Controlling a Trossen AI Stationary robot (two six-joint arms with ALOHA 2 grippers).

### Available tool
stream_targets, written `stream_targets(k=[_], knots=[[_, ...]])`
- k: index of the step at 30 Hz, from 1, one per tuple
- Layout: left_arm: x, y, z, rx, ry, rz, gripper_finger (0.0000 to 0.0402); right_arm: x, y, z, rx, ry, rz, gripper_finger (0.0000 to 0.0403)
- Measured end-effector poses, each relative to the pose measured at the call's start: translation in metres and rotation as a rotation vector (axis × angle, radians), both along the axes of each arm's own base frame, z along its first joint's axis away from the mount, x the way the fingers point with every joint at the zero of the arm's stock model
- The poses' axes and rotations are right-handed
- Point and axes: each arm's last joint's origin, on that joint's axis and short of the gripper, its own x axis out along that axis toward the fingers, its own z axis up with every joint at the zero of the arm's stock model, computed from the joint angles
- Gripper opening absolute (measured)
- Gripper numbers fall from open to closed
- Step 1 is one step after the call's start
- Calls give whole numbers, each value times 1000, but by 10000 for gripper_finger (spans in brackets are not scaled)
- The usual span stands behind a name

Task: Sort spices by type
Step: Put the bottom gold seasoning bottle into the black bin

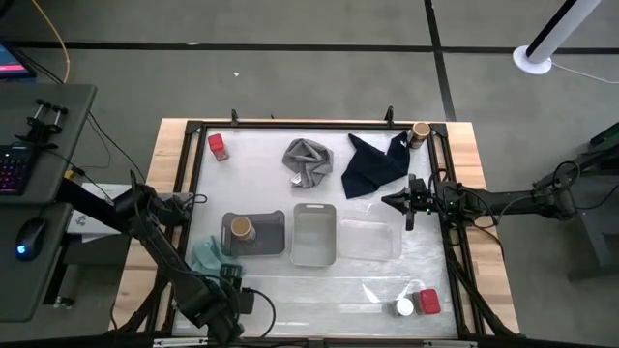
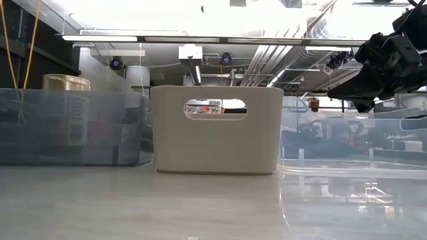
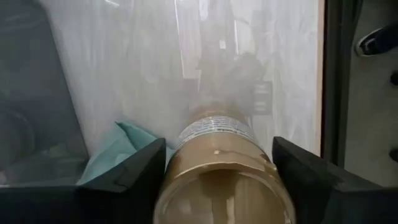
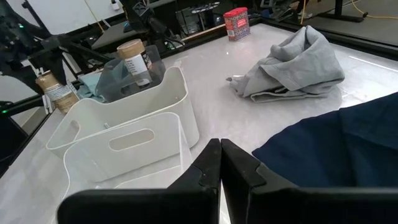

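Heads up, your left gripper (image 3: 217, 186) at lower left is clamped on a tan-top jar (image 3: 221, 180); it could slip on the way to the grey bin (image 1: 271, 232), while the right gripper (image 4: 221, 165) sits closed and empty at right.

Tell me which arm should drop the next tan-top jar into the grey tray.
Left. Its gripper is already shut on a tan-top jar, near the grey tray that holds another. The right gripper is shut and empty, by the navy cloth.
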Motion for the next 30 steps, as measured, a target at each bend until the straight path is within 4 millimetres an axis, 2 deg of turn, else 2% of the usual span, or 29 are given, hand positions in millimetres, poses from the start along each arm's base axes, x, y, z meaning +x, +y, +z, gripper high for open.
stream_targets(k=[5, 8, 12, 15, 20, 23, 26, 30], knots=[[3, 12, 16, -26, -32, -17, 232, 0, 0, 0, 0, 0, 0, 1], [11, 27, 38, -23, -104, -17, 232, 0, 0, 0, 0, 0, 0, 1], [33, 61, 79, 16, -297, 28, 232, 0, 0, 0, 0, 0, 0, 1], [53, 97, 97, 54, -373, 103, 232, 0, 0, 0, 0, 0, 0, 1], [84, 164, 93, 83, -307, 230, 232, 0, 0, 0, 0, 0, 0, 1], [92, 192, 88, 59, -245, 291, 232, 0, 0, 0, 0, 0, 0, 1], [89, 208, 85, 50, -162, 328, 232, 0, 0, 0, 0, 0, 0, 1], [83, 213, 84, 74, -89, 335, 232, 0, 0, 0, 0, -1, 0, 1]])
